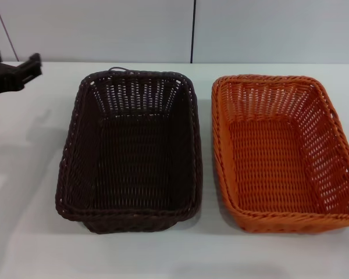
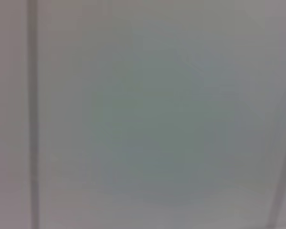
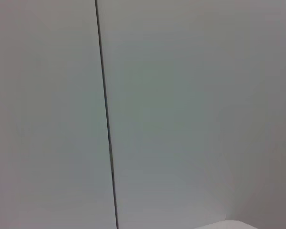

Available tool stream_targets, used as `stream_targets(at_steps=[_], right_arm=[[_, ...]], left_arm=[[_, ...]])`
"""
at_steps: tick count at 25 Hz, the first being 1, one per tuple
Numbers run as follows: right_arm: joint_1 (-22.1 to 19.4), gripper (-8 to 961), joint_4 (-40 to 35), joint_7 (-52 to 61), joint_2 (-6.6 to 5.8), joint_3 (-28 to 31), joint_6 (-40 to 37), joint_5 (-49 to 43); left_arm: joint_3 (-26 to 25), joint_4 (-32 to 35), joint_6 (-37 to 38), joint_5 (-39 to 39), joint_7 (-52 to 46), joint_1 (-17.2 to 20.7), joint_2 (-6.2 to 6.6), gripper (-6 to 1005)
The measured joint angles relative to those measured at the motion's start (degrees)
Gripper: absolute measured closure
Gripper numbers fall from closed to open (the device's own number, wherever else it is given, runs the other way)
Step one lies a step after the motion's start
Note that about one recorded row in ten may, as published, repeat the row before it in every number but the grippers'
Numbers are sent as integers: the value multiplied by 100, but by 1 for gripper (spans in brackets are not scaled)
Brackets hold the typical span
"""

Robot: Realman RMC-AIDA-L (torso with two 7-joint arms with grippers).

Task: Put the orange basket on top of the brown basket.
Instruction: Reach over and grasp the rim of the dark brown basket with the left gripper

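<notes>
The orange basket (image 1: 286, 152) stands on the white table at the right, open side up and empty. The brown basket (image 1: 131, 150) stands beside it at the middle, also upright and empty, with a small gap between them. My left gripper (image 1: 14, 72) shows at the far left edge, raised above the table and well apart from the brown basket. My right gripper is out of view. Both wrist views show only the pale wall panels.
The white table (image 1: 29, 203) runs to a pale panelled wall (image 1: 104, 29) at the back. A dark seam (image 1: 192, 29) in the wall stands behind the gap between the baskets.
</notes>
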Motion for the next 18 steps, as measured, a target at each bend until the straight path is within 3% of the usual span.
stream_targets(at_steps=[1,4,5,8,12,13,14,15,17,18], right_arm=[[20,163,19,64,-7,0,-16,0],[28,164,38,101,-9,1,-19,0],[29,164,42,108,-11,1,-19,0],[46,164,42,110,-19,8,-20,1],[56,164,39,114,-24,9,-19,1],[64,164,39,117,-27,9,-20,1],[66,164,39,118,-27,9,-20,1],[66,164,39,118,-27,9,-20,1],[73,164,39,119,-28,9,-20,1],[75,164,41,119,-28,9,-20,1]], left_arm=[[-470,-337,-1384,0,-132,-238,-11,236],[-594,-482,-1982,24,-215,-352,-14,240],[-674,-641,-2687,186,-364,-530,-13,242],[-652,-756,-3231,633,-487,-734,-35,246],[-652,-756,-3231,633,-487,-734,-35,251],[-204,-748,-3404,1653,-861,-940,-52,253],[-204,-748,-3404,1653,-861,-940,-52,254],[5,-617,-3496,2165,-1249,-1143,-47,255],[5,-617,-3496,2165,-1249,-1143,-47,258],[47,-424,-3627,2380,-1459,-1339,-44,259]])
